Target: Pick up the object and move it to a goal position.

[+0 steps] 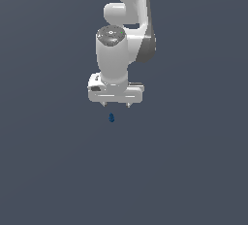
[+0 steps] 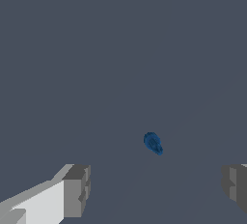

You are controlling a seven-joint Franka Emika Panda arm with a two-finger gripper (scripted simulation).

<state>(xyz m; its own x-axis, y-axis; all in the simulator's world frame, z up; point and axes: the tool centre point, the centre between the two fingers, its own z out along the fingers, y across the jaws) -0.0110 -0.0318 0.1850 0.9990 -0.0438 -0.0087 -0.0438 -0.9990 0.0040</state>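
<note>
Hangs above the flat grey-blue floor (image 1: 193, 170): white two-fingered robot gripper (image 1: 116, 105), jaws spread wide, nothing held between them. Lies just below, apart from both fingertips: tiny dark blue elongated piece with a thicker knobbly end (image 1: 112, 118), resting on the floor, a shade toward the exterior view's left of the gripper's midline. In the wrist view, sits between the two grey finger pads (image 2: 77, 189), piece (image 2: 153, 143) angled diagonally to the line joining them. Probably calls for a straight descent with a slight sideways correction.
</note>
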